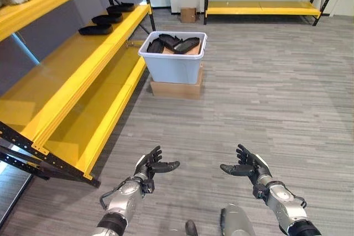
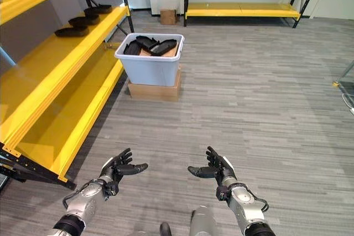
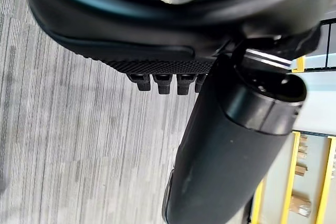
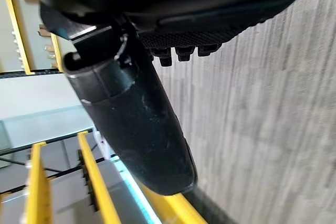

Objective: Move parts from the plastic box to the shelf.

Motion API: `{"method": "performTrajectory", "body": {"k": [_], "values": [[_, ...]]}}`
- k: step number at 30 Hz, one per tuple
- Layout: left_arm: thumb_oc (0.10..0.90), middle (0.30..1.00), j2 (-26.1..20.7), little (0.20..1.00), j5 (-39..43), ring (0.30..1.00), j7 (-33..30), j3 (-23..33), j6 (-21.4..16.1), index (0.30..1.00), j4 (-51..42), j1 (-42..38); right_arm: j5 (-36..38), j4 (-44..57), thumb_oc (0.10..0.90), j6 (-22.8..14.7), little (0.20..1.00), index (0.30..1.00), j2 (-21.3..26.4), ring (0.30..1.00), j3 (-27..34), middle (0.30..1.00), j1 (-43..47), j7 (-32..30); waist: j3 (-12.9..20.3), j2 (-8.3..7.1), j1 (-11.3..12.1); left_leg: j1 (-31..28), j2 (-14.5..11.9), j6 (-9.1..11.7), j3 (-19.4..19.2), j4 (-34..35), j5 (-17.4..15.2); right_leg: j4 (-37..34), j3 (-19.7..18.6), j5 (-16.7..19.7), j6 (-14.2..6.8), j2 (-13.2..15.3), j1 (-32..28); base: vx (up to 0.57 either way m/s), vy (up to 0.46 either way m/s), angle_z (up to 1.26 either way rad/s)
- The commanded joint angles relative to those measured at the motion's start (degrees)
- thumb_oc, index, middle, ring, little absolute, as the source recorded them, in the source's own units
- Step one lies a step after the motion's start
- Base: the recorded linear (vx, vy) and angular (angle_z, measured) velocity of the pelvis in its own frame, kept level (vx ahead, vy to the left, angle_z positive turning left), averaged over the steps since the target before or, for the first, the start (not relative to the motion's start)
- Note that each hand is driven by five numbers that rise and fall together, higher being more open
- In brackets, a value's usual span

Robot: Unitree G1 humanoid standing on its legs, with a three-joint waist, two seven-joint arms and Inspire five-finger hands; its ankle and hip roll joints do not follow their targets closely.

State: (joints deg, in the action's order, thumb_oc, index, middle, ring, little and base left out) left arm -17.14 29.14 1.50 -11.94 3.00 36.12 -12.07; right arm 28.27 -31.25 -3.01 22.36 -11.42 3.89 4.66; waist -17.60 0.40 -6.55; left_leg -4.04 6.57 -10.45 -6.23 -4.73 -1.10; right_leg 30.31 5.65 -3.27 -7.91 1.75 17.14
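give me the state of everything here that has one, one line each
plastic box: open-topped, upright on a cardboard base, holding several black parts
black parts in the box: piled loosely, untouched
black parts on the shelf: three lying in a row on the yellow shelf's middle level
left hand: open, holding nothing, well short of the box
right hand: open, holding nothing, well short of the box

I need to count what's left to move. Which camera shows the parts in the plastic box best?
The left eye view: the black parts lie in the plastic box largest and unobstructed there. The right eye view shows the same pile, slightly smaller. The wrist views show floor and yellow shelving instead.
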Motion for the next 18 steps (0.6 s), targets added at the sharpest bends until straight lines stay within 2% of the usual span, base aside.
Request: {"method": "performTrajectory", "body": {"k": [1,4,7,10,12,13,15,17,18], "values": [[0.900,1.000,-0.7,1.000,0.3,1.000,1.0,-1.3,-3.5,1.000,-8.0,1.7,1.8,0.5,0.900,-5.5,1.000,1.000,2.4,1.000,6.8,1.000,3.5,2.0,6.2,-1.62,0.1,-8.2,5.1,2.9,6.3,2.4,-11.8,-25.5,6.2,11.9,0.6,-1.4,-2.6,0.69,-0.184,0.69],[0.900,1.000,-0.6,1.000,-0.7,1.000,3.2,-1.5,-4.4,1.000,-9.3,4.5,2.3,-0.8,0.900,-6.4,1.000,1.000,2.7,1.000,8.2,1.000,2.2,2.8,6.3,-0.61,-0.7,-11.2,5.4,2.9,8.5,2.4,-13.9,-28.2,4.9,13.2,1.0,-1.8,-1.3,0.53,-0.124,0.83],[0.900,1.000,0.1,1.000,-2.9,1.000,4.4,-2.5,-5.3,1.000,-9.6,5.1,4.1,-0.4,0.900,-6.4,1.000,1.000,3.1,1.000,7.4,1.000,1.7,3.8,7.8,-0.55,-1.5,-11.8,6.0,2.8,9.9,2.2,-15.0,-28.0,4.1,13.0,2.5,-2.3,-1.6,0.39,-0.129,0.08],[0.900,1.000,0.0,1.000,-1.2,1.000,3.1,-3.6,-5.9,1.000,-10.1,4.3,3.8,1.3,0.900,-6.3,1.000,1.000,2.6,1.000,6.1,1.000,1.7,2.2,8.4,0.91,-1.5,-12.7,4.3,2.9,7.8,1.5,-16.6,-21.5,6.5,8.3,4.1,-3.0,-1.6,0.44,-0.185,0.24],[0.900,1.000,0.1,1.000,-0.4,1.000,1.3,-3.3,-3.7,1.000,-9.9,3.9,3.9,1.5,0.900,-6.6,1.000,1.000,2.8,1.000,5.3,1.000,2.1,2.0,8.4,1.14,-1.5,-12.1,4.0,3.1,5.9,-0.4,-16.5,-17.6,8.5,5.2,6.6,-3.0,-1.0,0.39,-0.224,-0.07],[0.900,1.000,0.2,1.000,-0.1,1.000,0.1,-3.4,-3.7,1.000,-9.4,3.5,3.5,1.8,0.900,-6.2,1.000,1.000,2.8,1.000,5.0,1.000,2.2,1.2,8.3,2.00,-1.6,-12.8,3.1,3.5,5.6,-1.4,-17.4,-15.2,8.8,2.5,7.0,-4.0,-0.9,0.44,-0.239,-0.17],[0.900,1.000,0.1,1.000,1.0,1.000,1.6,-3.0,-4.7,1.000,-9.2,2.8,-0.7,2.6,0.900,-6.7,1.000,1.000,3.1,1.000,4.4,1.000,2.2,1.6,8.2,2.68,-1.8,-12.4,2.9,4.1,4.6,-3.3,-16.1,-12.1,10.0,-0.1,8.3,-4.3,0.2,0.37,-0.207,-0.20],[0.900,1.000,-0.5,1.000,0.6,1.000,2.6,-2.2,-4.5,1.000,-11.1,3.3,-1.7,4.3,0.900,-6.2,1.000,1.000,3.7,1.000,4.6,1.000,0.8,0.7,8.4,3.52,-2.1,-11.6,2.8,5.0,4.1,-5.4,-13.7,-9.5,11.0,-2.5,9.8,-4.4,0.9,0.30,-0.169,0.05],[0.900,1.000,-0.5,1.000,0.5,1.000,2.6,-2.2,-4.5,1.000,-11.3,3.4,-1.8,4.4,0.900,-6.0,1.000,1.000,3.7,1.000,4.6,1.000,0.7,0.6,8.5,3.56,-2.1,-11.5,2.8,5.1,4.1,-5.5,-13.6,-9.4,11.1,-2.7,9.8,-4.4,0.9,0.33,-0.207,0.03]]}}
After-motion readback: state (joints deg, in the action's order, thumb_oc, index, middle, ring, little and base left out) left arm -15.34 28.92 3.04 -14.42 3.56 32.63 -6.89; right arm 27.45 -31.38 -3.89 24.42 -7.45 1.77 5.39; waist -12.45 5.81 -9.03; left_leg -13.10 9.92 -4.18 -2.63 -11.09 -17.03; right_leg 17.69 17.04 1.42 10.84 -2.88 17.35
